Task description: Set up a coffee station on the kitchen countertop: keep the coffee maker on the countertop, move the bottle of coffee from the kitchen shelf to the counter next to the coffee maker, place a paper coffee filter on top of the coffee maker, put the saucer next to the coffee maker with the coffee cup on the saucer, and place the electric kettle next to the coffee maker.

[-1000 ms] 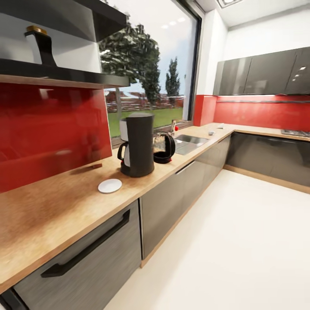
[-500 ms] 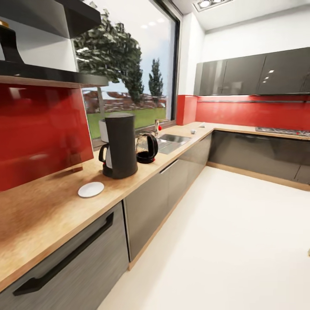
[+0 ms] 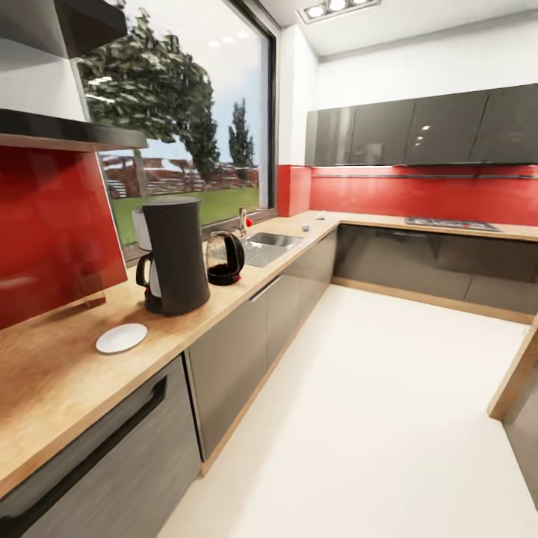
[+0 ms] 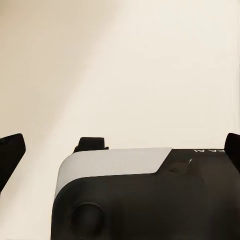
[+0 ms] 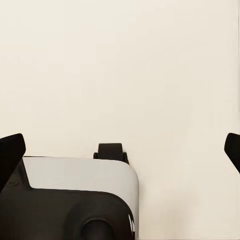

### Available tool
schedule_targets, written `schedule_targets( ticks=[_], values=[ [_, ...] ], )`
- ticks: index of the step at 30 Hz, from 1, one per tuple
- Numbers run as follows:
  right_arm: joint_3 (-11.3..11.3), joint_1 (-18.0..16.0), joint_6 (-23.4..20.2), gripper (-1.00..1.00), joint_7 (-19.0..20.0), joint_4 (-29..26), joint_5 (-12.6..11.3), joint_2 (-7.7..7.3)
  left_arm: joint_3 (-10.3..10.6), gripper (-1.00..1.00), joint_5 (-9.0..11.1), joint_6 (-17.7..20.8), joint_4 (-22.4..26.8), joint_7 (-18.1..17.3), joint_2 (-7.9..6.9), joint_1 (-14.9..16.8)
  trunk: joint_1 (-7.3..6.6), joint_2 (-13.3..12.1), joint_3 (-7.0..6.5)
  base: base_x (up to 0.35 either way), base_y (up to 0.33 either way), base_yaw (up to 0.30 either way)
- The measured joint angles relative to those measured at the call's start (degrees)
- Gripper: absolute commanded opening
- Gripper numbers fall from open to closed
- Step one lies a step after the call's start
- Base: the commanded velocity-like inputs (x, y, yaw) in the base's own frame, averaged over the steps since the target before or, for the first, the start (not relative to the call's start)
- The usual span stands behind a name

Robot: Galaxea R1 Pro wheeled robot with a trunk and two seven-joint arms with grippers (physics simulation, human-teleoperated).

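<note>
Left of the frame, the coffee maker (image 3: pixel 175 256) stands on the kitchen countertop (image 3: pixel 60 381), electric kettle (image 3: pixel 224 258) just right, saucer (image 3: pixel 121 338) lower left; left gripper (image 4: pixel 120 150) and right gripper (image 5: pixel 120 150) both spread, empty

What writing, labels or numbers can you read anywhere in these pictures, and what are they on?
Pale letters on the robot's dark body in the left wrist view: cut off and too small to read.
Coffee maker, kettle, saucer: no readable text.
</note>
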State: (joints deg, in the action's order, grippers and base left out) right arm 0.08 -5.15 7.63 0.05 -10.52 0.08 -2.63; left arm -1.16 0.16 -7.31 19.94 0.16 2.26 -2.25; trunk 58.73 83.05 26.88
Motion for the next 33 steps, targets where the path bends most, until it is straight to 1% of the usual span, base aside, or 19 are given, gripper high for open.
schedule_targets(
  ticks=[17,22,33],
  values=[
    [0.0,0.0,0.0,1.0,0.0,0.0,0.0,-0.26,0.1,1.0,0.0,0.0,0.0,0.1,0.0,0.0,0.0,0.0,0.0,0.0,0.0,-0.239],
    [0.0,0.0,0.0,1.0,-0.1,0.0,0.0,-0.26,0.1,1.0,0.0,0.0,0.0,0.1,0.0,0.0,-0.02,0.0,0.0,0.104,-0.078,-0.07],
    [0.0,0.0,0.0,1.0,-0.1,0.0,0.0,-0.24,0.1,1.0,-0.1,0.1,0.0,0.2,-0.01,0.0,-0.03,0.0,0.0,0.234,-0.185,-0.008]
  ],
)
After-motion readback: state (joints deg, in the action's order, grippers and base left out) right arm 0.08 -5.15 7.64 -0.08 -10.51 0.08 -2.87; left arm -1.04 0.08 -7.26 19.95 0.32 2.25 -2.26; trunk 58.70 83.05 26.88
